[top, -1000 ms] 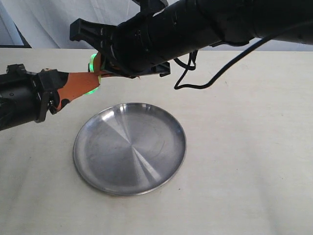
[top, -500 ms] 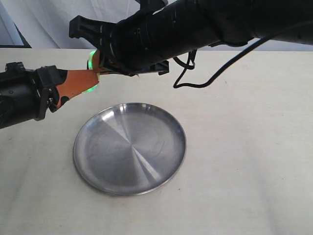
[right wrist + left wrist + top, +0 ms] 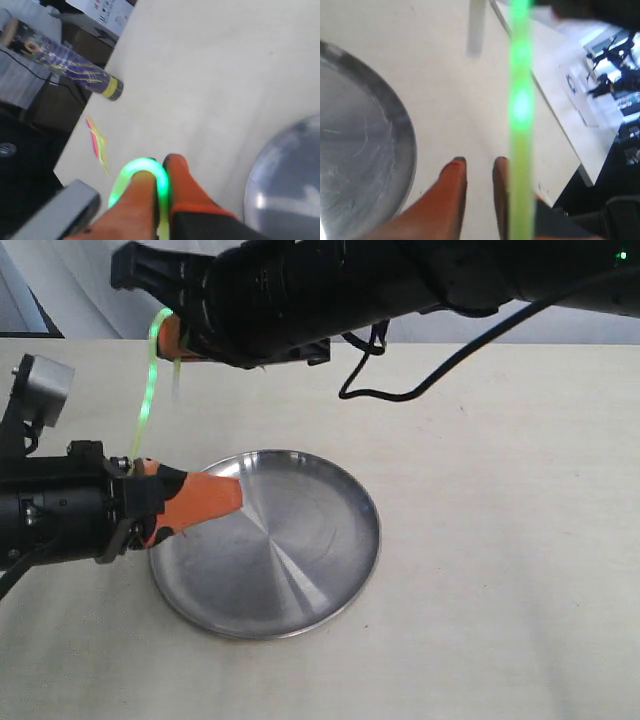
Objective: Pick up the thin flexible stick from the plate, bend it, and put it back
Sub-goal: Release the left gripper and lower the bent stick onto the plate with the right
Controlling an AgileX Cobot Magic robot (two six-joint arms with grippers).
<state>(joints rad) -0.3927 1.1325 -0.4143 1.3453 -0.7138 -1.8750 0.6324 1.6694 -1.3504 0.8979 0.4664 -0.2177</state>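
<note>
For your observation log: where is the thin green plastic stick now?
Exterior view, left: the thin green plastic stick arcs mid-air from the right claw down to the left claw, beside the round steel plate.

Shiny steel plate (image 3: 300, 575) (faintly brushed), translucent plastic stick (image 3: 144, 390)

I have the thin flexible stick (image 3: 143, 390) up in the air, clear of the plate (image 3: 300, 575). It glows yellow-green and bows in one long arc between my two grippers. Its upper end curls over one finger of the right gripper (image 3: 161, 161) and runs down the slit between that gripper's fingers. Its lower end meets the left gripper (image 3: 236, 496) back near the root of its fingers, where I cannot tell how it is held. The plate is round, shallow, shiny steel; it lies flat beneath the left gripper's fingertips, well below the right gripper
</note>
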